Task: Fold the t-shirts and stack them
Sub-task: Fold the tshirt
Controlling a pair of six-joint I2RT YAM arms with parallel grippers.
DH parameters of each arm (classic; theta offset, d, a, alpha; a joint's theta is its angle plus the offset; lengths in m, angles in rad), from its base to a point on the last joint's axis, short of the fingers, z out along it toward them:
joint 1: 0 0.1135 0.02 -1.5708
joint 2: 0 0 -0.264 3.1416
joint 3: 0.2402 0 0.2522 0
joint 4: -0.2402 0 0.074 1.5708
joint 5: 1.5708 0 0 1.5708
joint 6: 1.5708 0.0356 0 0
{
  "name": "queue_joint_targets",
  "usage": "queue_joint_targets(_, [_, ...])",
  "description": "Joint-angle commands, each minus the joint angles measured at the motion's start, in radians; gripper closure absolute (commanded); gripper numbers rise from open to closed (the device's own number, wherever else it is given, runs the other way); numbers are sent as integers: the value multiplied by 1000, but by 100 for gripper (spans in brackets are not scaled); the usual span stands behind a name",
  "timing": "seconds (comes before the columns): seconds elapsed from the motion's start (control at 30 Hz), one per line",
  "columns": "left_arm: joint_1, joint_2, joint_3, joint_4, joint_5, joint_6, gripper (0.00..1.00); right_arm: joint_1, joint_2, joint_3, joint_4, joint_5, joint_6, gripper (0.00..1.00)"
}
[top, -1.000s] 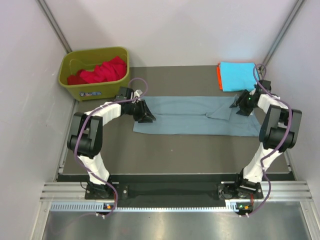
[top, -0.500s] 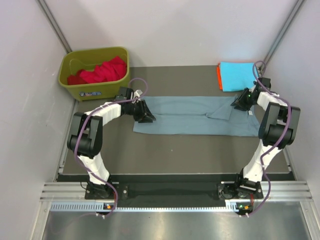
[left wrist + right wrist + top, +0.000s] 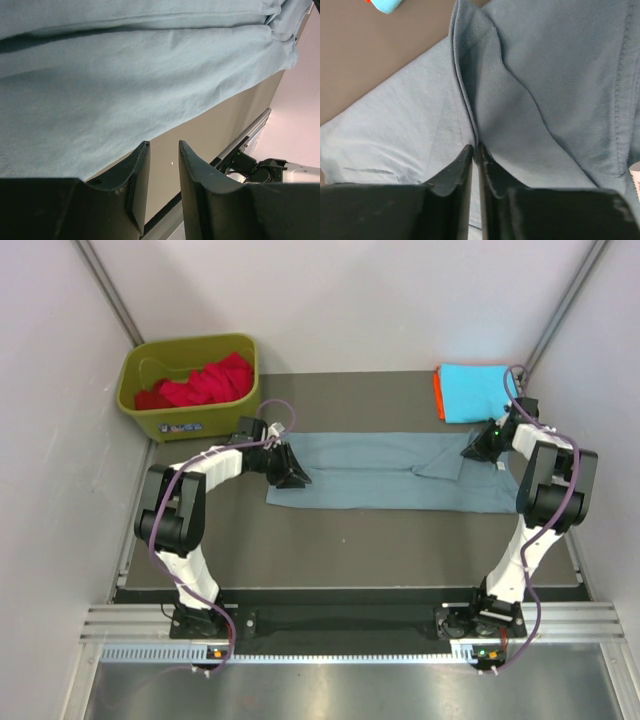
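Stacking was done for cyan t-shirt (image 3: 475, 390) and orange t-shirt (image 3: 438, 396); grey-blue t-shirt (image 3: 370, 472) was clamped by right claw (image 3: 475, 150), left claw (image 3: 163, 146) parted; red t-shirt (image 3: 205, 382) unfolded

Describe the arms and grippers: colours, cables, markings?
The left arm and right arm have white links and black joint housings. A purple cable loops along each. The left gripper and right gripper are matte black, each with two flat tapered fingers. A small green light glows near the right wrist. No lettering is readable.
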Motion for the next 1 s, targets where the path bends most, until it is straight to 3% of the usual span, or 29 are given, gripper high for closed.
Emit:
queue_joint_targets(0.0, [-1,-2,-4,17,-16,19,66,14,-7,33,44,-21,14,92])
queue_joint_targets(0.13, [2,24,-6,-6,-44,20,67,14,-46,43,29,-21,36,100])
queue_joint_targets(0.3, [6,35,-20,19,-44,13,66,38,-113,49,52,-34,62,100])
queue_joint_targets(0.97, [8,105,-47,111,5,-21,67,81,-101,181,7,-87,114,100])
